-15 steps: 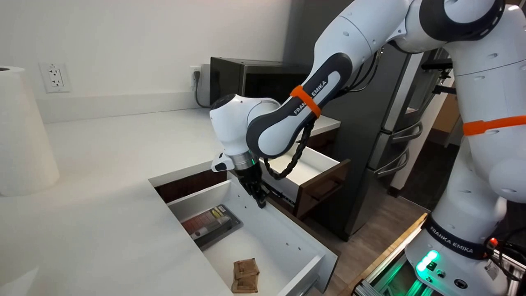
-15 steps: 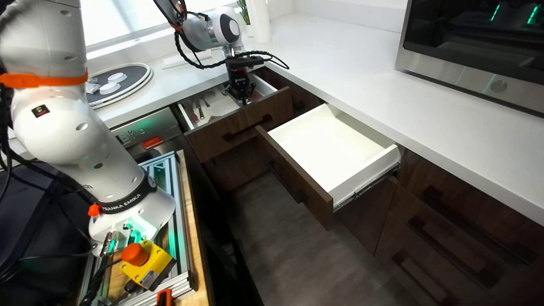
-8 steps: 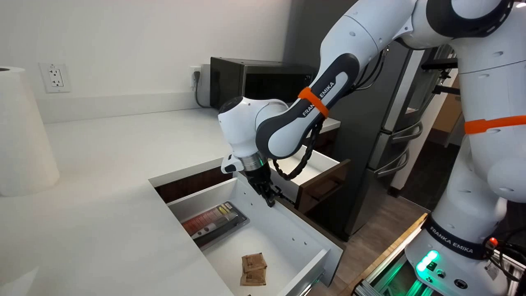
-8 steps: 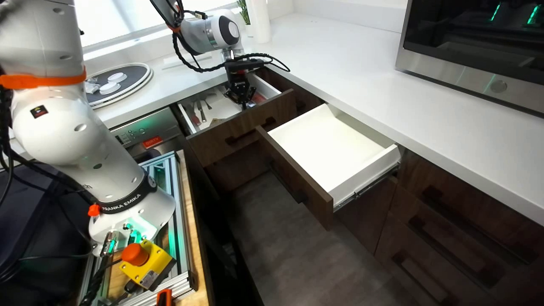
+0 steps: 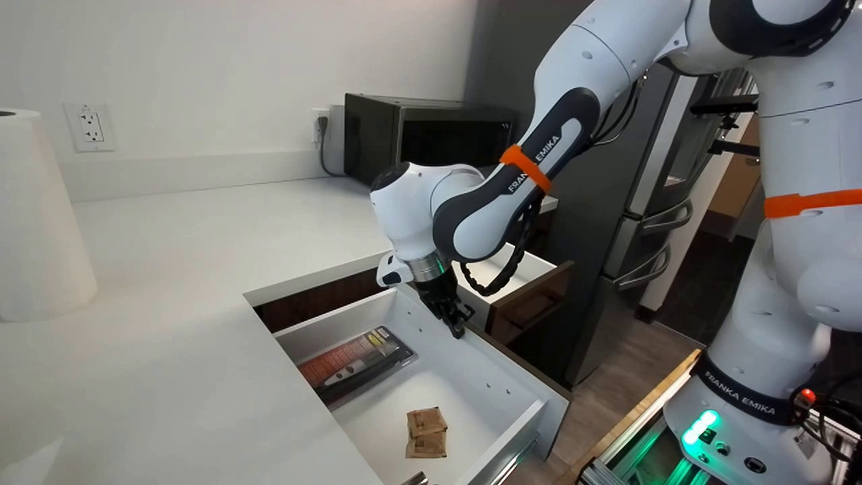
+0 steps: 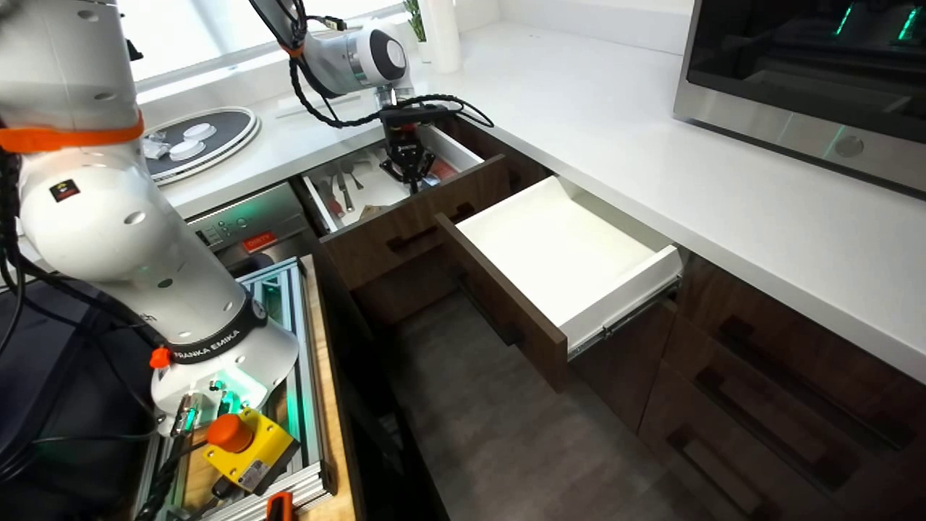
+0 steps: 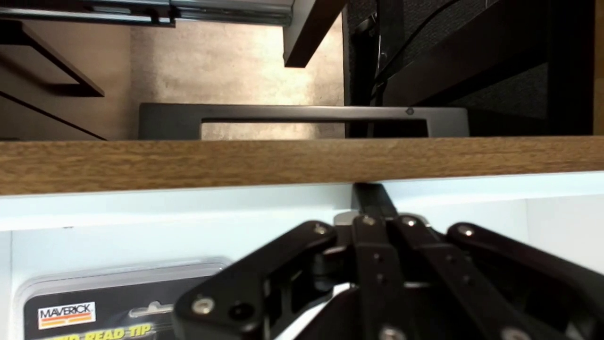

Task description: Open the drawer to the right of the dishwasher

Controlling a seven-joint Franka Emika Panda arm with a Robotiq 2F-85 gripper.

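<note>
Wide drawer [image 5: 451,384]: standing well out from under the white countertop [image 5: 202,269], pale inside, brown front panel [image 6: 405,218] foremost; in an exterior view, beside the dishwasher [image 6: 264,217] tagged "DIRTY" at nine o'clock. By judgement, opened most of the way.

Robotiq gripper [image 7: 375,200]: pressed together, with nothing seen between; tip down inside the wide drawer, touching or just beside the panel's inner face. Placed there, presumably, to shove outward from within.

Bar handle [image 7: 302,113]: on the panel's outer side, at eleven o'clock in the wrist view; apparently unneeded for a push from behind.

Franka Emika Panda arm [image 5: 579,54]: reaching down from one o'clock in an exterior view, bent at the wrist to dip behind the panel.

Maverick blister pack [image 7: 113,302]: flat on the drawer floor, at eight o'clock in the wrist view, out of the push line.

Brown sachets [image 5: 426,431]: overlapping, seemingly loose, toward seven o'clock from the gripper in an exterior view; likely to slide at a jolt.

Narrower drawer [image 6: 557,250]: also open, white inside, at four o'clock from the wide one in an exterior view; near enough, perhaps, to block further travel.
</note>
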